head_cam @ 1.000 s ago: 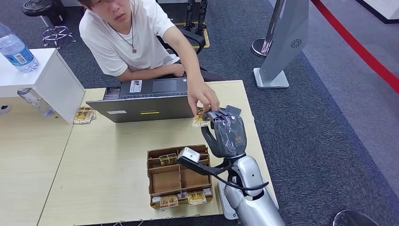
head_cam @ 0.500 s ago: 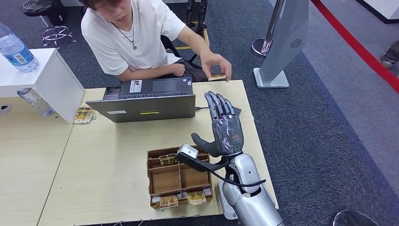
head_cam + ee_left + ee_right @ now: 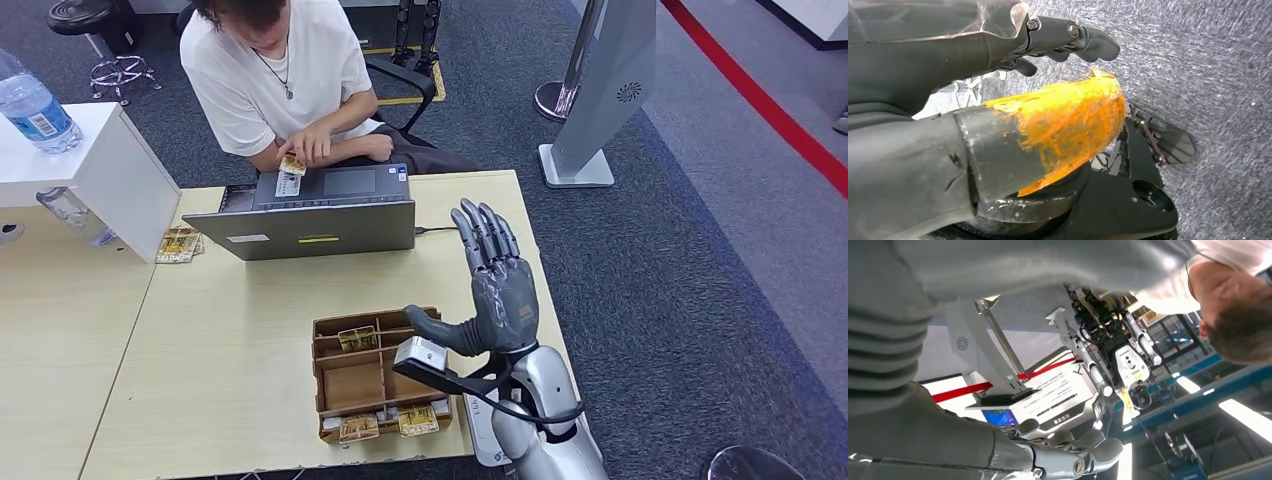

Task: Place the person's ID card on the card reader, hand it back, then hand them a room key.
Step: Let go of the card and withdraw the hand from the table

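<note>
Right hand [image 3: 500,285], dark grey and many-fingered on a silver arm, stands raised above the right part of the pale wooden table [image 3: 230,340], its fingers spread and straight, its thumb out to the side, holding nothing. Beside it on the table sits the brown wooden compartment tray [image 3: 378,377], with small yellow-patterned cards [image 3: 358,340] lying in its far and near slots; these are probably the room keys. Beyond the tray stands the grey open laptop [image 3: 315,212], and behind that the seated person in a white T-shirt [image 3: 280,80] holds a small yellowish card [image 3: 292,164], likely a room key, at the laptop's far edge. Judged from this layout, the step in hand is the end of handing over a key: the empty hand is drawing back from the person. The head view alone gives this whole layout. The right wrist view, turned over, shows the hand's curved fingers [image 3: 1083,447] from behind and the person's head. The left wrist view shows the left hand [image 3: 998,100] hanging over grey carpet [image 3: 1208,60], its orange-taped thumb [image 3: 1068,125] and dark fingers apart, empty.
</note>
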